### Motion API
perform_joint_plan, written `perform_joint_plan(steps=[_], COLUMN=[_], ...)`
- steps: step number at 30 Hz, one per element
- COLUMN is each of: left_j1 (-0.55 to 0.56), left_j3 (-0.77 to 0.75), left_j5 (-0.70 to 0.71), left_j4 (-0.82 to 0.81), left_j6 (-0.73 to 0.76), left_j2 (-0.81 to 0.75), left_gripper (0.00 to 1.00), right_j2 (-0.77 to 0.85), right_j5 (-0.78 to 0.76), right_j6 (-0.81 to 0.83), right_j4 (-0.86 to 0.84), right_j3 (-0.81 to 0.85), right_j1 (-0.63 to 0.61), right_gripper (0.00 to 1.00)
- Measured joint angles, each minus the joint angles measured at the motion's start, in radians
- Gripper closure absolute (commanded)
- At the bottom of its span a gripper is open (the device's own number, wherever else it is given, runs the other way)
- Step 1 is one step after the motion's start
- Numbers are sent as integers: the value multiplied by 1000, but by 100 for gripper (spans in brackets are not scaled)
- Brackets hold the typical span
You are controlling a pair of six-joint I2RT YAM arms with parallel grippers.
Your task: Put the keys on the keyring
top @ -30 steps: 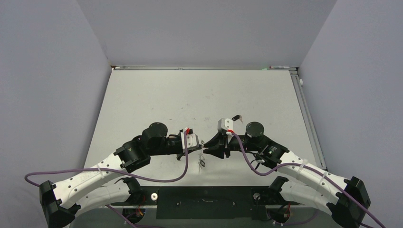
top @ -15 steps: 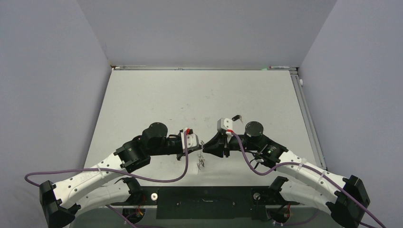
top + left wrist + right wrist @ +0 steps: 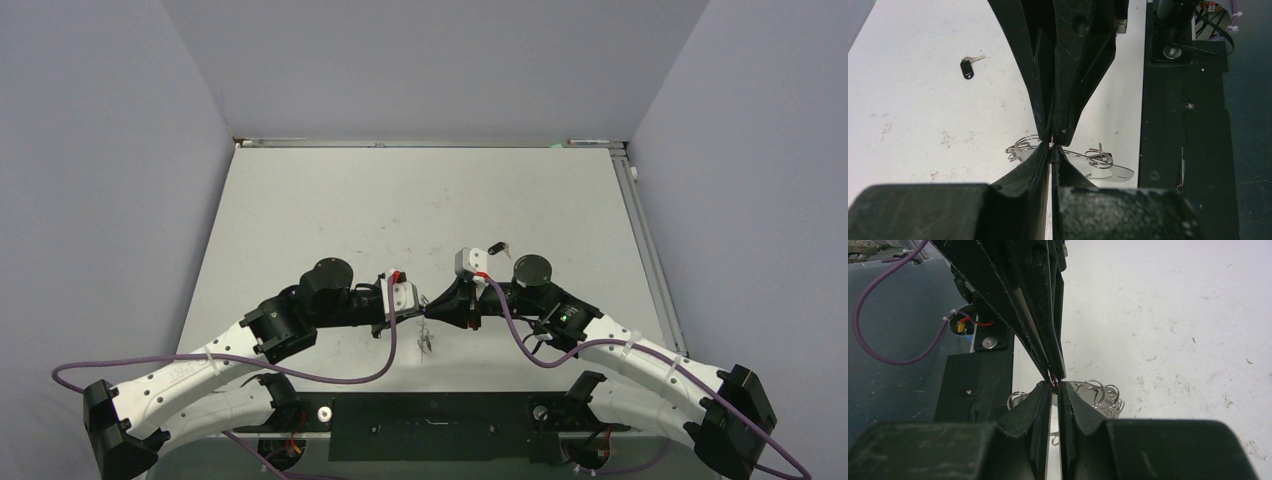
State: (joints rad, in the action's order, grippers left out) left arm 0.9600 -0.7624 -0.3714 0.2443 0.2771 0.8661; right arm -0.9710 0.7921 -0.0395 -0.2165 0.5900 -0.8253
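Both grippers meet tip to tip above the near middle of the table. My left gripper (image 3: 423, 311) (image 3: 1052, 151) is shut on a thin wire of the keyring (image 3: 427, 340) (image 3: 1100, 159), whose silvery body and wire loops hang just under the fingertips. My right gripper (image 3: 433, 311) (image 3: 1054, 386) comes from the opposite side and is shut on the same wire of the keyring (image 3: 1098, 391). One black-headed key (image 3: 497, 247) (image 3: 967, 67) lies flat on the table beyond the right wrist, apart from both grippers.
The black base plate (image 3: 430, 425) (image 3: 1188, 125) runs along the table's near edge, on the near side of the grippers. Purple cables (image 3: 380, 370) loop from both wrists. Grey walls close off the left, right and back sides.
My right gripper has closed its jaws and shifted slightly left onto the keyring wire at the left fingertips. The left gripper stays shut in place.
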Motion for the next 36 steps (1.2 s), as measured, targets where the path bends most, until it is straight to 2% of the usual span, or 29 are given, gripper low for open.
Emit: perform_joint_plan(steps=[3,6,9,10,12,14,18,28,31,36], left_j1=[0,0,-8,-12,-28,-48,-99,-144,-146,-149], left_j3=[0,0,0,0,9,43,95,103,112,119], left_j5=[0,3,31,33,38,17,-44,-226,-274,-347], left_j4=[0,0,2,1,-23,-94,-212,-271,-275,-288], left_j6=[0,-1,-2,2,-18,-38,-63,-83,-82,-82], left_j2=[0,0,-10,-18,-57,-129,-244,-234,-239,-228], left_gripper=[100,71,35,29,25,25,32,49,57,62], right_j2=[0,0,1,3,14,28,77,286,303,299], right_j5=[0,0,2,1,-10,-33,-99,-362,-465,-679], right_j6=[1,1,3,3,10,28,72,325,421,591], right_j4=[0,1,10,11,19,21,25,-59,-78,-108], right_j3=[0,0,0,0,0,0,-2,-118,-134,-160], right_j1=[0,-2,-15,-21,-35,-54,-95,-279,-354,-533], right_gripper=[95,95,95,95,95,95,95,95,95,95])
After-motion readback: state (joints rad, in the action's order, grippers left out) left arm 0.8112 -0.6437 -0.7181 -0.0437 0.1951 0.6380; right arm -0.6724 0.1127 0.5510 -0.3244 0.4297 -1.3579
